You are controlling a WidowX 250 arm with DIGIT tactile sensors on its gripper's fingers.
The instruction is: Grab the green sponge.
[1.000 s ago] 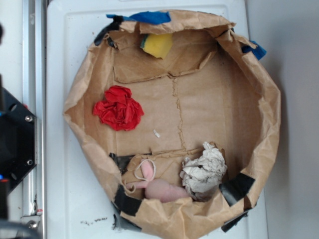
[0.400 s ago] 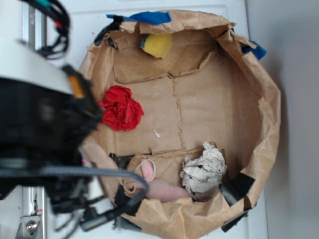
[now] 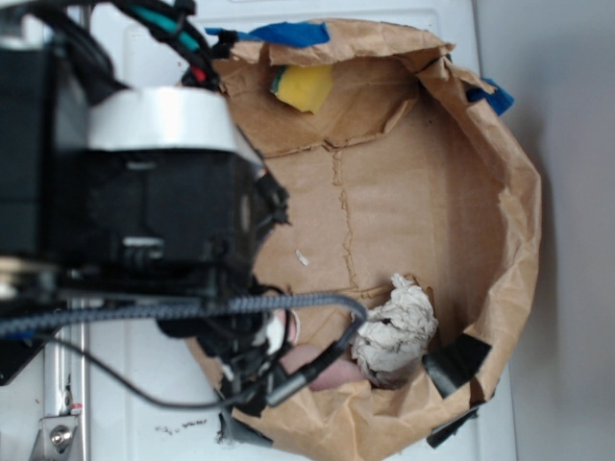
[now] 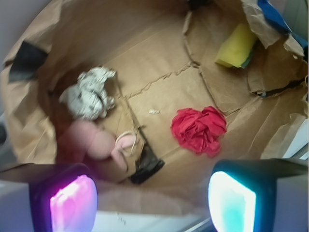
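In the exterior view the arm [image 3: 144,202] covers the left of the brown paper basin [image 3: 519,230]; the green sponge [image 3: 304,86] lies at its far edge.

In the wrist view the pincer [image 4: 153,200] stands wide and empty; the sponge [image 4: 236,46] sits upper right, beyond the red cloth [image 4: 199,129].

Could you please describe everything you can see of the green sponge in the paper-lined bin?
The green sponge is a small rectangular foam block, mostly bright yellow, with a thin dark green scouring layer along one edge. It looks soft and undamaged. It lies tilted against the crumpled brown paper wall at one end of the bin, beside a strip of blue tape. Only paper touches it; the hand is well away.
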